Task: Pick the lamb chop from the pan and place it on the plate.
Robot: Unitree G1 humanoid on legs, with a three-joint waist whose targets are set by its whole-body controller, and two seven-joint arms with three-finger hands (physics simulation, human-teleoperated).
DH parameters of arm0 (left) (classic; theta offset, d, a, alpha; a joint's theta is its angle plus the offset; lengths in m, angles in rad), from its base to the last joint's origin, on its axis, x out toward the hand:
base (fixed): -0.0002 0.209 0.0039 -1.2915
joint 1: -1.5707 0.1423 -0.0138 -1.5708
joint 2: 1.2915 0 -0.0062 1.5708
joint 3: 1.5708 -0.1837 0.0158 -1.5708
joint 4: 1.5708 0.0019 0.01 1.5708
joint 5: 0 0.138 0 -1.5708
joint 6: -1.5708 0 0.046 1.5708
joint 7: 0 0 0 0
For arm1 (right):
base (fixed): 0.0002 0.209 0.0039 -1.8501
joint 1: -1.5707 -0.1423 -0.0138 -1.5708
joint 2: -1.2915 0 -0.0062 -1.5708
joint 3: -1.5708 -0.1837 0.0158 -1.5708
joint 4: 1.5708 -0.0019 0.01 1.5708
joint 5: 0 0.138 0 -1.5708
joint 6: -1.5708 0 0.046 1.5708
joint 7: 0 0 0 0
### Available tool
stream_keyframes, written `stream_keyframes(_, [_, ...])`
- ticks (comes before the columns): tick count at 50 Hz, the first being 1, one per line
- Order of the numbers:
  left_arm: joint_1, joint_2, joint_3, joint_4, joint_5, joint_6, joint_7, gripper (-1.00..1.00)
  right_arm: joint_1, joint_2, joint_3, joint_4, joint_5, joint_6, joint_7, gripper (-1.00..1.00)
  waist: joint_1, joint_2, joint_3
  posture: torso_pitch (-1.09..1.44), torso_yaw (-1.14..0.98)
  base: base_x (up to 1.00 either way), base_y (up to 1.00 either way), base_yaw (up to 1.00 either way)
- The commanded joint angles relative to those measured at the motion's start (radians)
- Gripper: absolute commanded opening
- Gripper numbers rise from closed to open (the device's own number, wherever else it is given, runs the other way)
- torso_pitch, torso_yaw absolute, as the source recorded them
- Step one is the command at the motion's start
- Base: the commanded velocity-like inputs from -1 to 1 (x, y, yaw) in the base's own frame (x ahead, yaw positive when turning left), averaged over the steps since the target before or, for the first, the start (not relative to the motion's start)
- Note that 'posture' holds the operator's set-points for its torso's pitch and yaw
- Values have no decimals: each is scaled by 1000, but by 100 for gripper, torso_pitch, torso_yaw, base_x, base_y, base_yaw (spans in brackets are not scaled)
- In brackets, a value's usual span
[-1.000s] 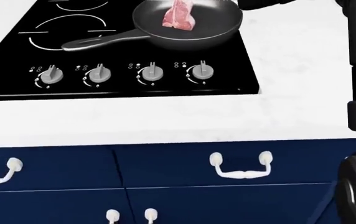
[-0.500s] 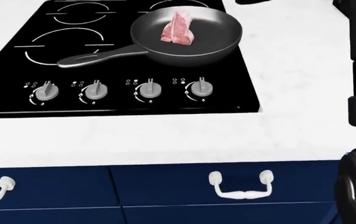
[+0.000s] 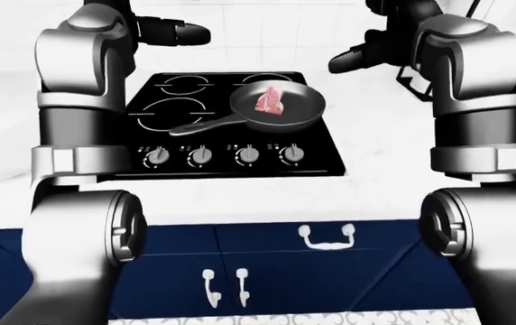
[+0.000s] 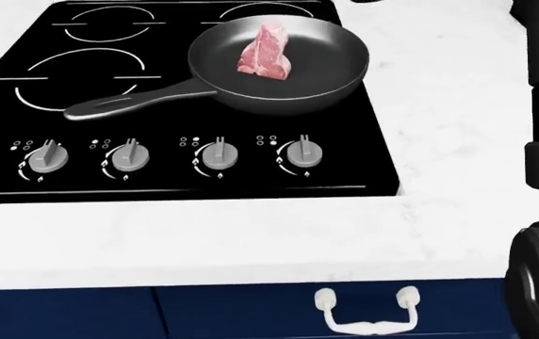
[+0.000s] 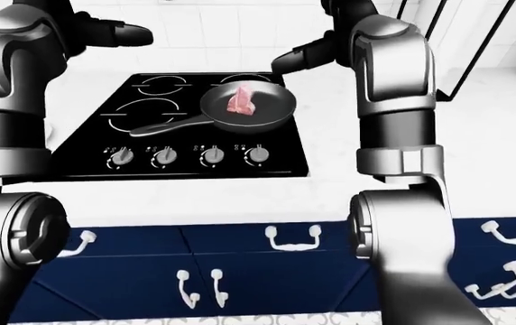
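Lamb chop (image 4: 265, 51) lying in the pan (image 4: 331, 67) on the stove (image 4: 24, 145), at 12 o'clock in the head view. Both hands' finger positions: cannot tell.

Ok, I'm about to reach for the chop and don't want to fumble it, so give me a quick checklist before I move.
1. Lamb chop in the pan: ok.
2. Pan handle points to view left, away from the right hand: ok.
3. Right hand to the right of the pan, holding nothing: ok; finger state: cannot tell.
4. Left hand clear of the pan: ok.
5. Plate in sight: ok, on the counter left of the stove.
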Motion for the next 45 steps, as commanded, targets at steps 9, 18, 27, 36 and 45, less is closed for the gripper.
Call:
stream_keyframes(9, [-32, 14, 3, -38, 2, -13, -2, 100, -29, -5, -6, -33, -8, -11, 0, 100, 8, 43, -15, 0, 0, 6, 0, 0])
stream_keyframes(18, [-40, 17, 3, -31, 5, -15, -4, 100, -40, -4, -4, -15, -12, -18, 4, 100, -14, 120, -21, 0, 0, 6, 0, 0])
stream_keyframes(27, [-43, 19, 3, -34, 8, -12, -5, 100, -52, -7, -5, 11, -17, -30, 8, 100, -2, 31, -19, 0, 0, 6, 0, 0])
stream_keyframes(36, [-41, 18, 3, -50, 9, 1, -6, 100, -43, -7, -5, -6, -19, -22, 13, 100, 5, 49, -18, 0, 0, 6, 0, 0])
stream_keyframes(45, [-42, 14, 2, -57, 10, 6, -6, 100, -34, -6, -5, -23, -22, -14, 19, 100, -13, 119, -20, 0, 0, 6, 0, 0])
